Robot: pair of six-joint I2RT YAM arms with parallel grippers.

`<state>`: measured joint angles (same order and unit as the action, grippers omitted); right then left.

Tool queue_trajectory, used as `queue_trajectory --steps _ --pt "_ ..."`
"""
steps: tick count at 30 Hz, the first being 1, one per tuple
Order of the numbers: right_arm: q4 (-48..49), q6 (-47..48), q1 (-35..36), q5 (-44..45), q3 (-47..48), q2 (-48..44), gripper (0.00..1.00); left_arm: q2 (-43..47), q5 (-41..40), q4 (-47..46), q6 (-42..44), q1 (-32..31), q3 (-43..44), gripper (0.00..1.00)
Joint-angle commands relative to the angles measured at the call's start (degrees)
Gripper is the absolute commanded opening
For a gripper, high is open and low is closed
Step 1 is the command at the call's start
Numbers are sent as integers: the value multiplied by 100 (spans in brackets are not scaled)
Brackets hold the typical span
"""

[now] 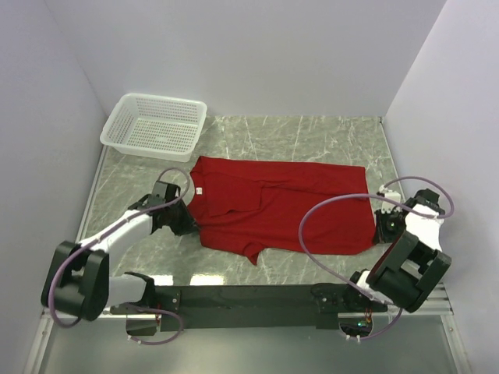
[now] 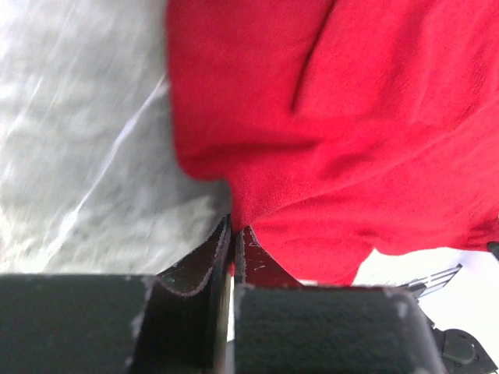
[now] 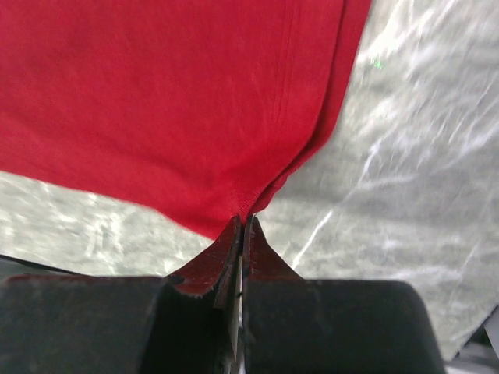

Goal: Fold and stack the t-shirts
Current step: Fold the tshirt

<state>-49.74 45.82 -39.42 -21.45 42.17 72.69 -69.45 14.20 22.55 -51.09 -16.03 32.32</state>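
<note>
Soft, even light fills the top view, bright and sharp, with only faint shadows by the basket (image 1: 154,123) and a mild sheen on the marble table (image 1: 312,136). Both wrist views are blurrier: the left gripper (image 2: 232,234) and right gripper (image 3: 242,226) loom dark and unfocused, the red t-shirt (image 2: 351,117) saturated and soft. A white patch at the left wrist view's lower right is blown out.

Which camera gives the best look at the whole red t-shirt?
The top external view: the red t-shirt lies spread on the table, nearly all visible. The left wrist view shows only an edge pinched in the left fingers; the right wrist view shows only a corner pinched in the right fingers.
</note>
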Motion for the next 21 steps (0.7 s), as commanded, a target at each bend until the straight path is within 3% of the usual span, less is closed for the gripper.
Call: queue_trajectory --steps 1,4,5,8,15,19,21 --pt "60 -336 -31 -569 476 333 0 -358 118 -548 257 30 503 8" --pt "192 -609 4 -816 687 755 0 -631 136 -838 345 30 846 17" --pt "288 -688 13 -843 713 860 0 -675 153 -892 371 30 925 29" --pt "446 -926 110 -931 819 1203 0 -719 40 -972 564 30 1268 47" --pt "632 -1084 207 -870 845 1547 0 140 47 -288 1434 -145 1436 55" --pt "571 -839 224 -676 898 1591 0 555 -83 162 1278 -672 1111 54" --pt "509 -620 215 -449 959 1460 10 861 -206 250 980 -814 752 53"
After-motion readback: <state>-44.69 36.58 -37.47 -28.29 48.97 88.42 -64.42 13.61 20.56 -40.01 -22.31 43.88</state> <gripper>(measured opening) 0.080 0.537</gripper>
